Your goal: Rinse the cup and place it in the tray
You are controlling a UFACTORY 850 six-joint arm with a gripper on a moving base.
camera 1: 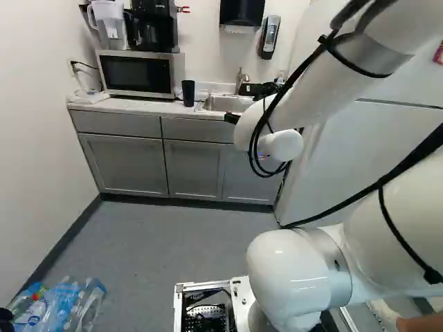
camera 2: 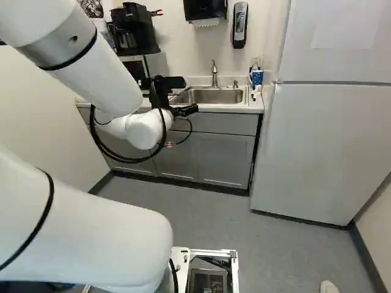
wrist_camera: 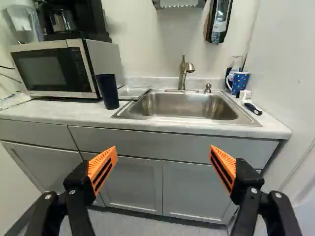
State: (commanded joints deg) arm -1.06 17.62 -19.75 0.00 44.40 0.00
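The black gripper (camera 2: 183,96) is in front of the counter by the sink in the right base view. In the wrist view the gripper (wrist_camera: 163,169) has its orange-padded fingers wide apart, with nothing between them. A dark, tall cup (wrist_camera: 108,91) stands upright on the counter, ahead of the gripper and beside the microwave; the left base view also shows this cup (camera 1: 188,93). Between cup and sink lies a pale, shallow tray (wrist_camera: 132,93). The steel sink (wrist_camera: 184,105) with its faucet (wrist_camera: 183,73) lies ahead, beyond the counter's front edge. No water is seen running.
A microwave (wrist_camera: 54,69) carries a coffee maker. Beyond the sink's far side from the microwave stand a blue dotted mug (wrist_camera: 239,82) and a brush (wrist_camera: 252,108). Grey cabinets (camera 1: 124,162) front the counter; a white fridge (camera 2: 327,146) stands beside it. Plastic bottles (camera 1: 66,304) lie on the floor.
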